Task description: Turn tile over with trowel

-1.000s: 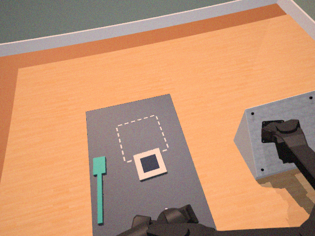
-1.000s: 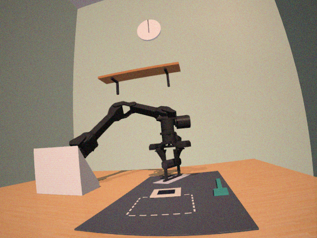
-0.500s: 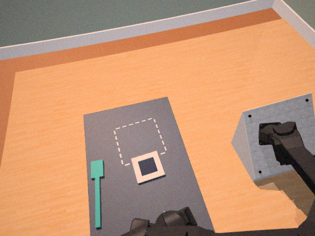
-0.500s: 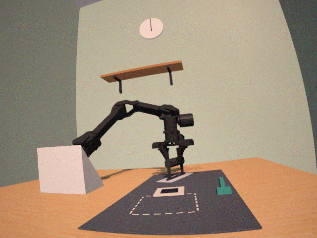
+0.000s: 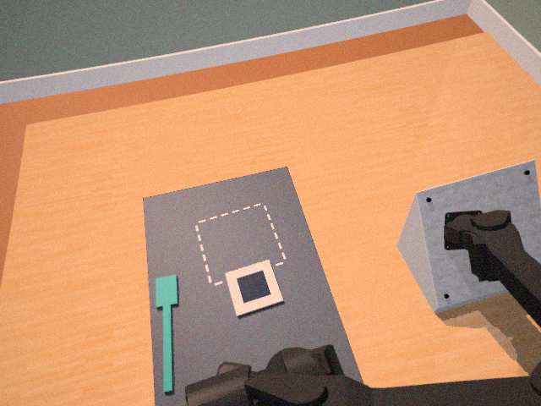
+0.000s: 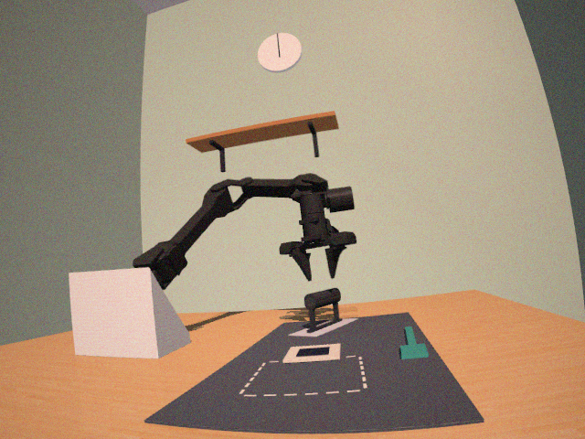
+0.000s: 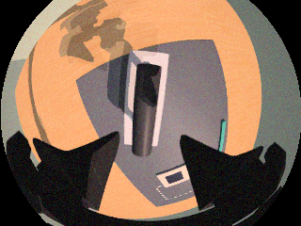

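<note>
A white tile (image 5: 231, 279) (image 6: 289, 357) (image 7: 164, 179) lies flat with its dark square mark facing up. It overlaps one side of the dashed outline (image 5: 197, 226) (image 6: 311, 393) on the grey mat (image 5: 174, 227) (image 6: 203, 401). A trowel-like tool with a raised black bar handle (image 6: 323, 298) (image 7: 142, 129) on two posts stands on the mat, its pale flat plate (image 6: 346, 323) (image 7: 162, 85) down. My gripper (image 6: 321, 278) (image 7: 150, 137) points down, open and empty, just above that handle. In the top view the arm hides the fingers and that tool.
A teal flat tool (image 5: 166, 341) (image 6: 413, 350) (image 7: 223, 137) with a square blade and long thin handle lies near the mat's side edge. The arm's base is fixed to a pale wedge block (image 5: 430, 253) (image 6: 113, 314) beside the mat. A shelf (image 6: 264, 132) hangs on the wall behind.
</note>
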Available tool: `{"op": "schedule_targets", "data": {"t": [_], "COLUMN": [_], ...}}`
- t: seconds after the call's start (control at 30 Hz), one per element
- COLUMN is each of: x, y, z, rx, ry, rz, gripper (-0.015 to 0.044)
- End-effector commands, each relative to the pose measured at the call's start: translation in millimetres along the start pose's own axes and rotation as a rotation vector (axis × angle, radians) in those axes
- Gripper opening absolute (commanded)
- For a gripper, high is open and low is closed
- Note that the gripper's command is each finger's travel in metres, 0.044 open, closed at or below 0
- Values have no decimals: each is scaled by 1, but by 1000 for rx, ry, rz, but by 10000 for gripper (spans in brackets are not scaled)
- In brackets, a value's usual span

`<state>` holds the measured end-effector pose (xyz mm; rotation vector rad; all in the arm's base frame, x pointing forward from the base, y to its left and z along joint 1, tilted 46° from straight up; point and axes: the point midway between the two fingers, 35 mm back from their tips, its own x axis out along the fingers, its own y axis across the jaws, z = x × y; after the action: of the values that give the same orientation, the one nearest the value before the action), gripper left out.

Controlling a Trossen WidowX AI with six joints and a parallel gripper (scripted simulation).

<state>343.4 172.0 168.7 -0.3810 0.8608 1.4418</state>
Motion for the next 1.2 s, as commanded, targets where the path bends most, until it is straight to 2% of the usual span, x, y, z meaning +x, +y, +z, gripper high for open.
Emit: {"op": "schedule_targets", "data": {"t": [0.0,0.27,0.5,0.97,1.17], "x": [9,29,39,40,39], "y": [7,19,28,51,52], "z": [-2,-7,-8,-6,-6], "rx": [-9,-27,-27,33,38], "ry": [55,161,181,11,-3], "rz": [-42,-231,-426,-811,-828], "gripper": [300,300,300,300,300]}}
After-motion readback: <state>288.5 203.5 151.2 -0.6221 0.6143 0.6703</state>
